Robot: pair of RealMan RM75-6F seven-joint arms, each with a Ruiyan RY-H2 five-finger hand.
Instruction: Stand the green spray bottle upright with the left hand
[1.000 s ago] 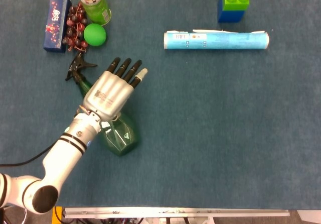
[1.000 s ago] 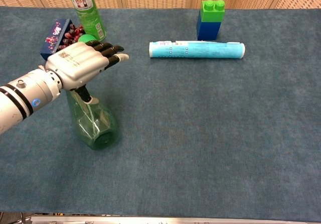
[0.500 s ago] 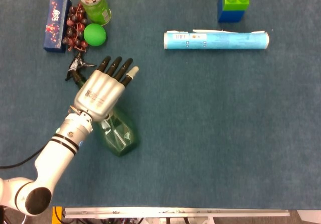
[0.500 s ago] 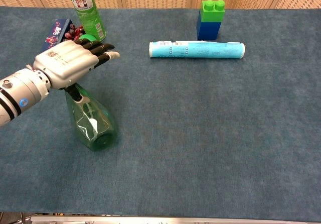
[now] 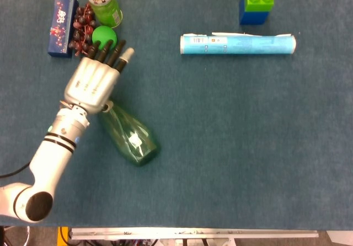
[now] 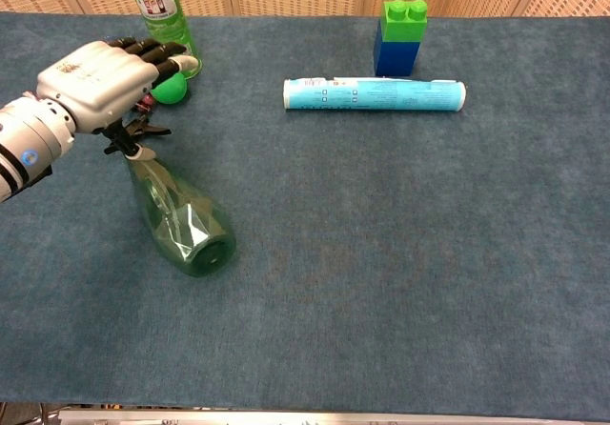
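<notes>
- Blue carpet-like bench (image 5: 231, 146) (image 6: 400, 282); woven tan panels along the far edge in the chest view.
- Green spray bottle (image 5: 129, 135) (image 6: 183, 220) lies on the bench, left of centre, tilted; base toward the near right, black nozzle end (image 6: 133, 137) toward the far left.
- Left robot hand (image 5: 92, 83) (image 6: 95, 80) sits over the nozzle end of the bottle, palm down, fingers stretched forward and slightly apart.
- Fingertips (image 5: 118, 50) reach toward the green ball (image 5: 103, 35) (image 6: 172, 89).
- Whether the left robot hand touches or grips the nozzle: cannot tell, the hand hides it in the head view.
- Bottle body sticks out from beneath the wrist side of the hand.
- Far left cluster: green can (image 5: 101, 2) (image 6: 159, 15), dark grapes (image 5: 80, 28), blue box (image 5: 59, 25).
- Light blue tube (image 5: 237, 43) (image 6: 374, 93) lies on its side, far centre.
- Green-on-blue block stack (image 5: 257, 3) (image 6: 400, 36) beyond the tube.
- Right robot hand shows in neither view.
</notes>
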